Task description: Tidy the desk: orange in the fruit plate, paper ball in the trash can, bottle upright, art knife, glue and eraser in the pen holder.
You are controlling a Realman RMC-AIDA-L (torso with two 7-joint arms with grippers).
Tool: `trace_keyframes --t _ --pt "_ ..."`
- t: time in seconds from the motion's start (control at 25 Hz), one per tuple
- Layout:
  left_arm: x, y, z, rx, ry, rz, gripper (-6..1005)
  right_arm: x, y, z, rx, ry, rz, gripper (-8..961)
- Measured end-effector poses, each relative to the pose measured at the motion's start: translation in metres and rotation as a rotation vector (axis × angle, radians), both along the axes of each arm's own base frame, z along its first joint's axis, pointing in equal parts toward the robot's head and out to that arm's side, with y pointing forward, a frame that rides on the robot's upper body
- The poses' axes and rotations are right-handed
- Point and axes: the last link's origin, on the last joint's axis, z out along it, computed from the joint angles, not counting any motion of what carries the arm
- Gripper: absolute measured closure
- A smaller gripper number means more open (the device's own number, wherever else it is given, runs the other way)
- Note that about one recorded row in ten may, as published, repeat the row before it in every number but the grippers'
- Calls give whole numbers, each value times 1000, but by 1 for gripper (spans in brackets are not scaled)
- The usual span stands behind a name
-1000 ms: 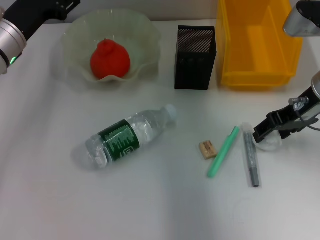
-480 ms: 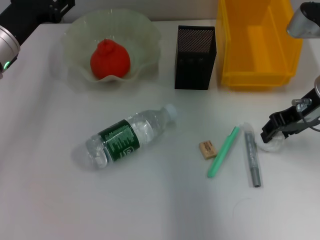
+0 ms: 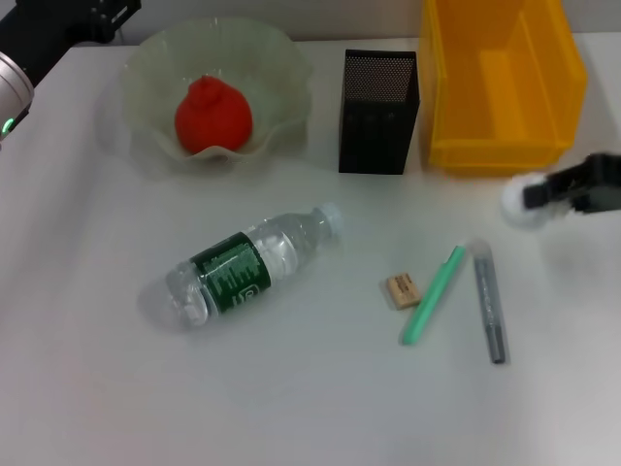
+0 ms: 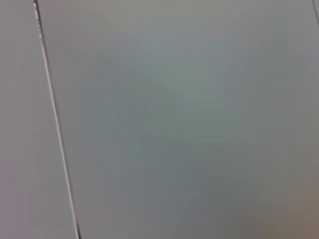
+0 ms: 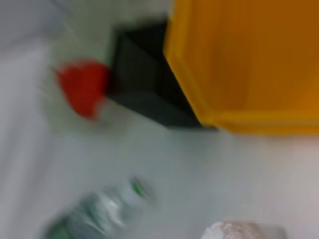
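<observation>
The left arm (image 3: 39,39) at the table's far left corner is a black, boxy link joined to a rounded silver-grey cylinder section, and a small green light glows on that silver part. The right gripper (image 3: 572,191) near the table's right edge shows as a dark, nearly black block with blurred outlines; no cables, screws or markings can be made out on it.

A big white desk (image 3: 291,408) is filling almost the whole head view. Soft light is shining on it and making faint shadows. The left wrist view is showing only a plain grey surface (image 4: 189,124) with a thin line (image 4: 55,124), maybe a wall.
</observation>
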Motion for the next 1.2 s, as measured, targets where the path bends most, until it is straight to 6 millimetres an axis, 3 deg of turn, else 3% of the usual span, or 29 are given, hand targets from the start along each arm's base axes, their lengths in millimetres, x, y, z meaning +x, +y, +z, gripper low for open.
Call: trace_keyframes --t 0.16,0.32,0.48,0.68,0.92,1.2 --pt "2 0 0 -3 11 -10 254 16 -6 24 202 251 73 595" --pt "4 0 -4 -22 28 -25 254 26 0 29 523 403 280 596" --pt "11 -1 -10 -52 61 -61 255 30 19 7 725 280 424 598" --pt "10 -5 -10 -64 46 -70 255 31 50 -9 869 52 457 600" --pt "5 -12 -11 -84 27 -71 255 28 79 -16 912 -48 402 591" --pt "6 -18 -16 -130 8 -86 255 16 89 -20 899 -49 422 555"
